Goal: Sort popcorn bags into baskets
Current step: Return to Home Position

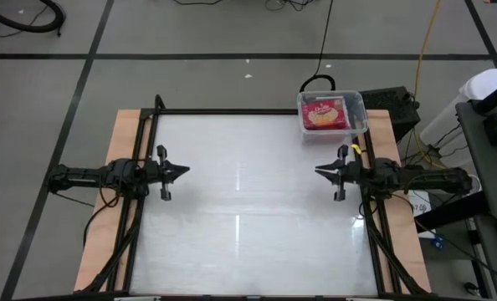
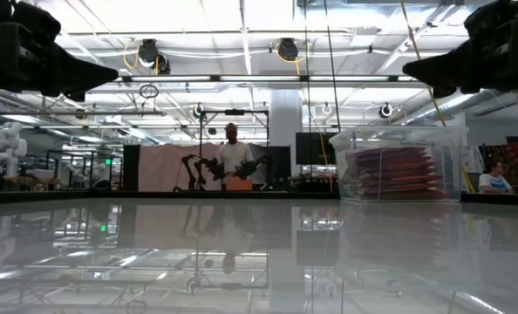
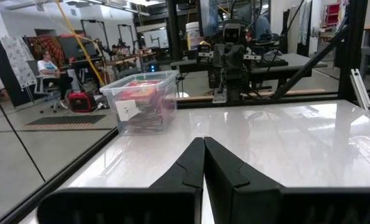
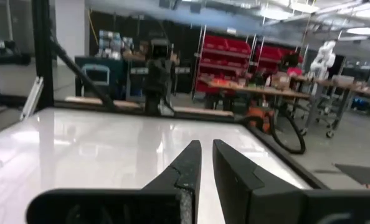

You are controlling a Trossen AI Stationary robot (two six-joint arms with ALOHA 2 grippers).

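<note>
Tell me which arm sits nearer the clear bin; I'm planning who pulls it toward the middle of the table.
Probably the right. The clear bin holding popcorn bags stands at the table's far right corner, just beyond the right gripper. The left gripper hovers across the white tabletop.

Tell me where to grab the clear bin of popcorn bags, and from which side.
Probably the near long rim of the clear bin, taken from above by the right hand: it stands upright and open-topped at the table's far right corner, popcorn bags stacked inside.
</note>
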